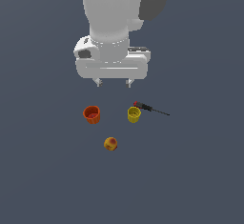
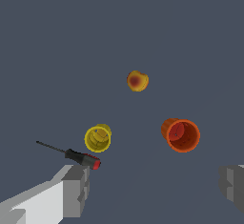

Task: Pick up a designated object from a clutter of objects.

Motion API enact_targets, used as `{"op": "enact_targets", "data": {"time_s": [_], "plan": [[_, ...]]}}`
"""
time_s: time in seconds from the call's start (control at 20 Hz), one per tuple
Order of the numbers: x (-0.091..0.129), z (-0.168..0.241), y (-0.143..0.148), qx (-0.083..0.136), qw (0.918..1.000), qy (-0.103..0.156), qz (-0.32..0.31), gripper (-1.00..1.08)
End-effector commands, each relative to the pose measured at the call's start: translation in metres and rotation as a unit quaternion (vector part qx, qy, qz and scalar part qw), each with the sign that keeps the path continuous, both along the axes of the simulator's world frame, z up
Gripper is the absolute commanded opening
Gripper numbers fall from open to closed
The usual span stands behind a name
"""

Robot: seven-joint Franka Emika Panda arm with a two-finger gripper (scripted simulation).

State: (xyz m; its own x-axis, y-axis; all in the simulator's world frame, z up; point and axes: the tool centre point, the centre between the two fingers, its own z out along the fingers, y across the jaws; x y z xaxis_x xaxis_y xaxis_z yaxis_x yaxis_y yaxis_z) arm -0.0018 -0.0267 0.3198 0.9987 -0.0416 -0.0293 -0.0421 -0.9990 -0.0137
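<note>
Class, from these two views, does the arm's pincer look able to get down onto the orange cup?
Probably yes: the pincer hangs open above, and the orange cup stands apart from the yellow cup and fruit.

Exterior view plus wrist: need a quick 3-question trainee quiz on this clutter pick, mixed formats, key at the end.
1. True or false: the gripper already holds the orange-red cup.
2. Which item lies nearest the yellow cup? A) round fruit B) dark tool with red tip C) orange-red cup
3. Fill in: the gripper's jaws stand ____, above the items.

Key: 1 false; 2 B; 3 open
</note>
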Motion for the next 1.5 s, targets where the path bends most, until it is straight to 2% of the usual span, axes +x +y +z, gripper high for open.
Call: {"op": "enact_targets", "data": {"time_s": [0.0,0.75,1.15,1.45], "plan": [[0.000,0.000,0.000,0.000,1.0000,0.000,0.000,0.28],[0.000,0.000,0.005,-0.003,0.9996,-0.003,0.027,0.28],[-0.001,-0.021,-0.005,-0.003,0.9979,-0.001,0.065,0.28],[-0.004,-0.048,-0.019,-0.002,0.9933,0.002,0.115,0.28]]}}
